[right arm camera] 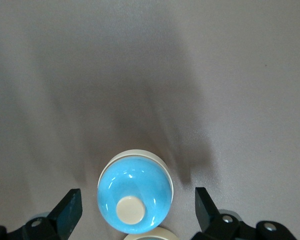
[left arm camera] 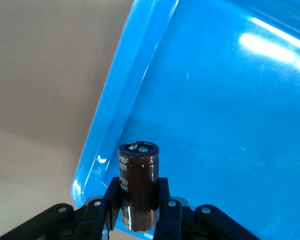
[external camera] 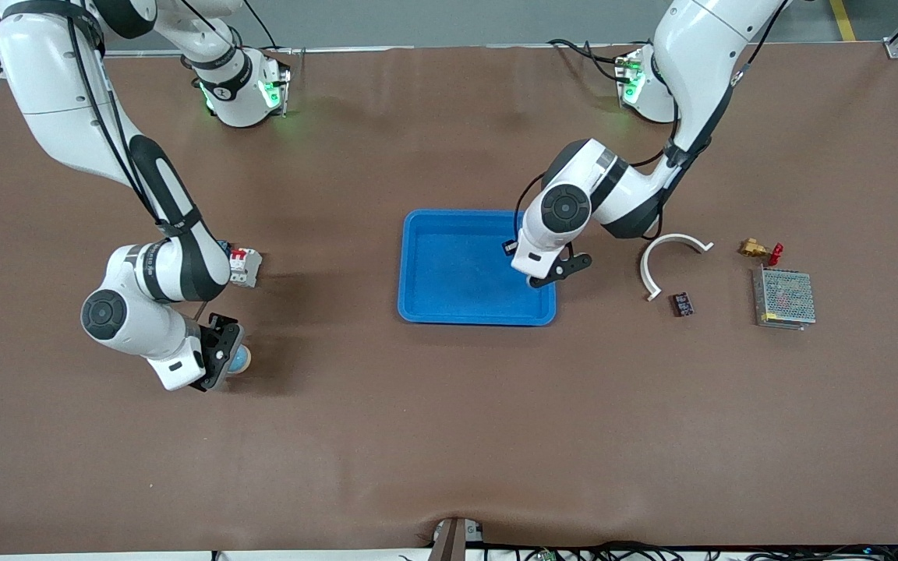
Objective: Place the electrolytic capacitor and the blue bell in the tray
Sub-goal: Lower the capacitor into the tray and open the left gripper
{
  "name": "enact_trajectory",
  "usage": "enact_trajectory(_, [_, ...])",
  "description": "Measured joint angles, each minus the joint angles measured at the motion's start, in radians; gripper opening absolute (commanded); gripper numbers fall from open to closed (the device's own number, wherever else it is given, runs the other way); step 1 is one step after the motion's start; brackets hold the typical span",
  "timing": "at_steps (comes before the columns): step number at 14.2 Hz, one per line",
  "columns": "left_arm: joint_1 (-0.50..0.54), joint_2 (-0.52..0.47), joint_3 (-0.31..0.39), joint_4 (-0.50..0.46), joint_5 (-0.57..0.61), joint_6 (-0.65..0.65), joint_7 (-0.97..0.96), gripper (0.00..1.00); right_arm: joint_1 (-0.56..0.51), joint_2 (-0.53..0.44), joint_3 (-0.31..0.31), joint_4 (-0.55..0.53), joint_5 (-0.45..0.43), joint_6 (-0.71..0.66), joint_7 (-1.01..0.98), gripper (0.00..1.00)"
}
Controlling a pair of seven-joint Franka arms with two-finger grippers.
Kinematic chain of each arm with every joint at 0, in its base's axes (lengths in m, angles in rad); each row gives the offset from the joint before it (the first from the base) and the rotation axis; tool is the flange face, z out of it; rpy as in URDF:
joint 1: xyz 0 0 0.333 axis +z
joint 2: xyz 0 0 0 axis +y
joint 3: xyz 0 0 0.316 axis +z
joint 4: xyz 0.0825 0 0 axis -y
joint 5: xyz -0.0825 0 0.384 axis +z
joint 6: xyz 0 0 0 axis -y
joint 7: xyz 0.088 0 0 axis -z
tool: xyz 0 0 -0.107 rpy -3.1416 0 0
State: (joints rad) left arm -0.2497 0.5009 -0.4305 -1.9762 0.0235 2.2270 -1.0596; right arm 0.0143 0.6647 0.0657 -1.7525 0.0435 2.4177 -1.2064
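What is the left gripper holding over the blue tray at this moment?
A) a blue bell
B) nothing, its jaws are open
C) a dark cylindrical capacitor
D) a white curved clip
C: in the left wrist view the left gripper has its jaws shut on the electrolytic capacitor over the tray, while the blue bell sits on the table between the right gripper's open jaws.

No writing can be read anywhere. The dark brown capacitor carries a strip of pale print down its sleeve, seen in the left wrist view, but the characters are too blurred to make out. The right arm's base shows a small dark mark on its white collar in the front view, also unreadable. The blue bell and the tray bear no visible lettering.
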Motion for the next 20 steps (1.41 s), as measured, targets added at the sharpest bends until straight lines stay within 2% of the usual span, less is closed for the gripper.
enact_trajectory(4, [-0.011,0.026,0.002,0.0,0.0,0.006,0.0,0.0,0.007,0.004,0.001,-0.002,0.0,0.013,0.0,1.0])
enact_trajectory(10, [-0.011,0.055,0.005,0.001,0.0,0.006,-0.001,0.0,0.009,0.007,0.001,-0.002,0.0,0.015,0.001,0.78])
enact_trajectory(11, [-0.011,0.058,0.005,0.001,0.0,0.006,-0.002,0.0,0.009,0.007,0.001,-0.002,0.0,0.015,0.001,0.69])
enact_trajectory(13, [-0.011,0.063,0.005,0.001,0.0,0.006,-0.003,0.01,0.008,0.007,0.001,-0.002,0.001,0.015,0.001,0.44])
enact_trajectory(14, [-0.011,0.065,0.006,0.001,0.0,0.006,-0.003,0.32,0.008,0.007,0.001,-0.002,0.001,0.015,0.001,0.39])
enact_trajectory(16, [-0.011,0.068,0.009,0.001,0.0,0.006,-0.005,0.64,0.007,0.007,0.001,-0.002,0.003,0.015,0.002,0.2])
enact_trajectory(17, [-0.011,0.068,0.012,0.002,0.0,0.006,-0.01,0.98,0.007,0.007,0.001,-0.002,0.004,0.015,0.002,0.17])
enact_trajectory(18, [-0.011,0.068,0.016,0.002,0.0,0.006,-0.02,1.0,0.006,0.007,0.001,-0.002,0.007,0.015,0.002,0.13])
enact_trajectory(19, [-0.011,0.068,0.019,0.004,0.0,0.006,-0.026,1.0,0.006,0.007,0.001,-0.002,0.013,0.015,0.002,0.0])
enact_trajectory(20, [-0.011,0.068,0.02,0.008,0.0,0.006,-0.029,1.0,0.006,0.007,0.0,-0.002,0.02,0.014,0.002,0.0])
